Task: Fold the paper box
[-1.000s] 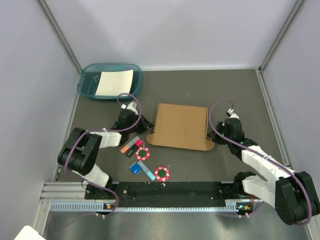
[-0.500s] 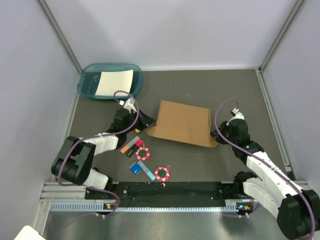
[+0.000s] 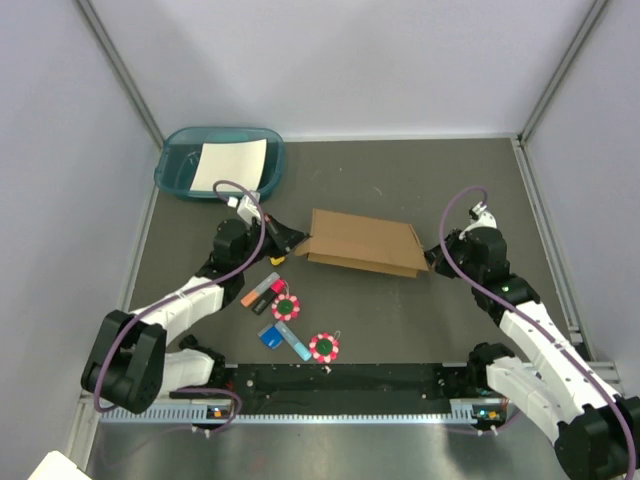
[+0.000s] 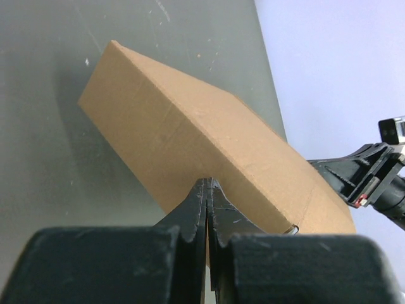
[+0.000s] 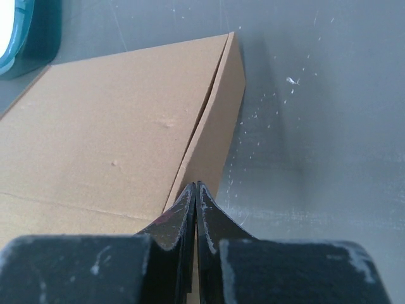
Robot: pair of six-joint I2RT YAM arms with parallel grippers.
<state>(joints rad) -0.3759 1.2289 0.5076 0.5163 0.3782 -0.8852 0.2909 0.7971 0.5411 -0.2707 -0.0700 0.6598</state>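
Observation:
The paper box (image 3: 365, 243) is a brown cardboard box with folded side walls, held off the table and tilted between my two grippers. My left gripper (image 3: 293, 243) is shut on its left edge; in the left wrist view the fingertips (image 4: 207, 185) pinch a thin cardboard edge, with the box's broad face (image 4: 190, 139) beyond. My right gripper (image 3: 433, 258) is shut on its right edge; in the right wrist view the gripper (image 5: 195, 187) clamps the edge beside a folded side flap, and the box's face (image 5: 107, 126) spreads to the left. The right gripper also shows in the left wrist view (image 4: 361, 180).
A teal tray (image 3: 180, 160) with a white paper sheet (image 3: 228, 165) stands at the back left; its rim shows in the right wrist view (image 5: 16, 31). Markers (image 3: 262, 293), two round pink-and-green items (image 3: 286, 307) (image 3: 323, 346) and a blue item (image 3: 270, 338) lie near the front left.
Both grippers have moved up and away from the bases with the box. The box has gone from lying flat on the table to raised and tilted.

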